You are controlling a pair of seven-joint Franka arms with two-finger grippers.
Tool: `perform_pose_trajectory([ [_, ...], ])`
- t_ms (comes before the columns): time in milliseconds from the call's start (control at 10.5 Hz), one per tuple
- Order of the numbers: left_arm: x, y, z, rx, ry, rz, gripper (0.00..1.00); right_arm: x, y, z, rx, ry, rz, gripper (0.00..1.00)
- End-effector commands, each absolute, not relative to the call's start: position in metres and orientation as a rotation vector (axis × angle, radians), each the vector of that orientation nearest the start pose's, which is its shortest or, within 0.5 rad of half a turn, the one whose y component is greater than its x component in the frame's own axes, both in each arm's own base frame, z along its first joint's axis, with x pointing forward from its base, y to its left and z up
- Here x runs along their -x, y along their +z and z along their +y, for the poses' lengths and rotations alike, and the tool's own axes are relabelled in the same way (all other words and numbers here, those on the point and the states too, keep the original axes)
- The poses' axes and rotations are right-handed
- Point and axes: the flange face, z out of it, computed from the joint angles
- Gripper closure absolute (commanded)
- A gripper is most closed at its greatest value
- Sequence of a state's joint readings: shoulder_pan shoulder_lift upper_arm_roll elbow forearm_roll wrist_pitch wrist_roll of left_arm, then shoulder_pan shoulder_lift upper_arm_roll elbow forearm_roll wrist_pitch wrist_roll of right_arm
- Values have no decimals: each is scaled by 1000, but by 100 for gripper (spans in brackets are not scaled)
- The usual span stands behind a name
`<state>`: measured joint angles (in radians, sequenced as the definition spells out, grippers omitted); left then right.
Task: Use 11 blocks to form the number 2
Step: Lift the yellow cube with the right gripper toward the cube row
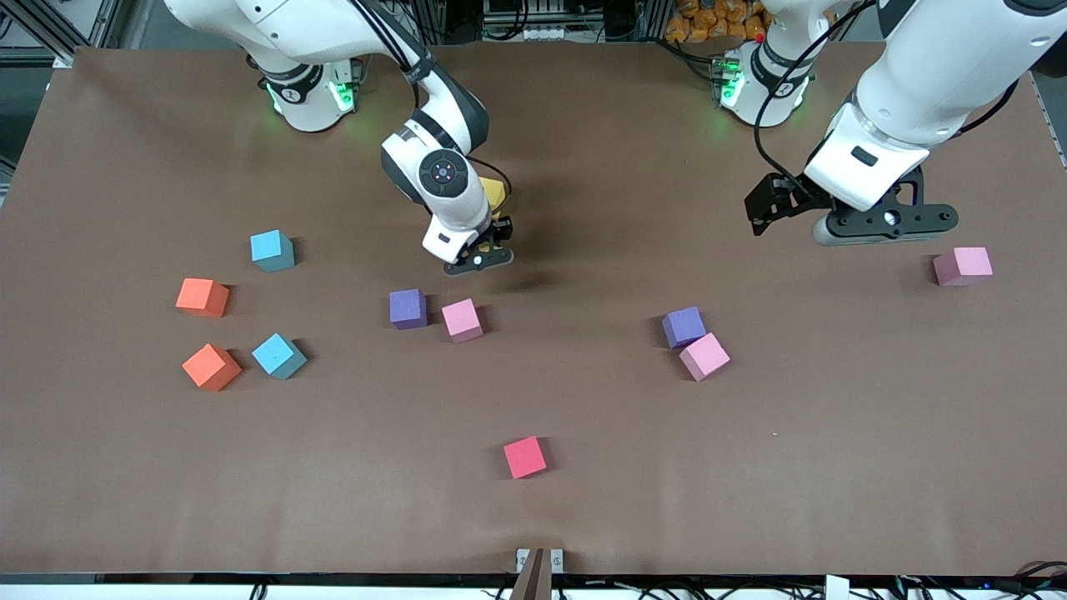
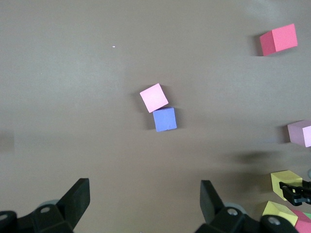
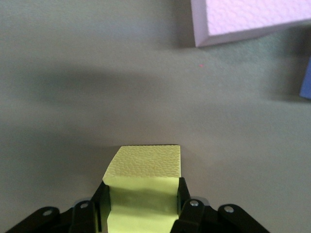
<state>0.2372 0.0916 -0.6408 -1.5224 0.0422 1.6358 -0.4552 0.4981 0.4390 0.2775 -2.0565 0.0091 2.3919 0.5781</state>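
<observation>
Brown matte desk, scattered cubes. Right gripper clamped on yellow block; left gripper waiting, spread wide, over bare desk.

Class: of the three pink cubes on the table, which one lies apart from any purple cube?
The pink cube at the left arm's end of the table, by the left end effector; the other two each sit beside a purple one.

The right arm hides most of the yellow block it grips.
</observation>
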Motion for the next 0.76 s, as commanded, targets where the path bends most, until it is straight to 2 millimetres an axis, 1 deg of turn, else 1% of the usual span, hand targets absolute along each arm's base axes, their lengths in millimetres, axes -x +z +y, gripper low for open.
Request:
perform_pose_trajectory([
  [0,-543,618,-208,3150,-58,-74,0,-405,240,401,3130,212,-86,100],
  [191,-543,618,-208,3150,-58,-74,0,-394,248,407,3134,186,49,100],
  [287,-543,618,-208,3150,-58,-74,0,-386,249,415,3130,175,136,100],
  [382,-543,618,-208,3150,-58,-74,0,-383,249,419,3125,166,211,100],
  [478,-543,618,-208,3150,-58,-74,0,-380,247,417,3136,161,219,100],
  [573,-543,617,-207,3149,-58,-74,0,-376,245,412,3148,134,190,100],
  [669,-543,617,-207,3149,-58,-74,0,-372,239,407,3145,115,179,100],
])
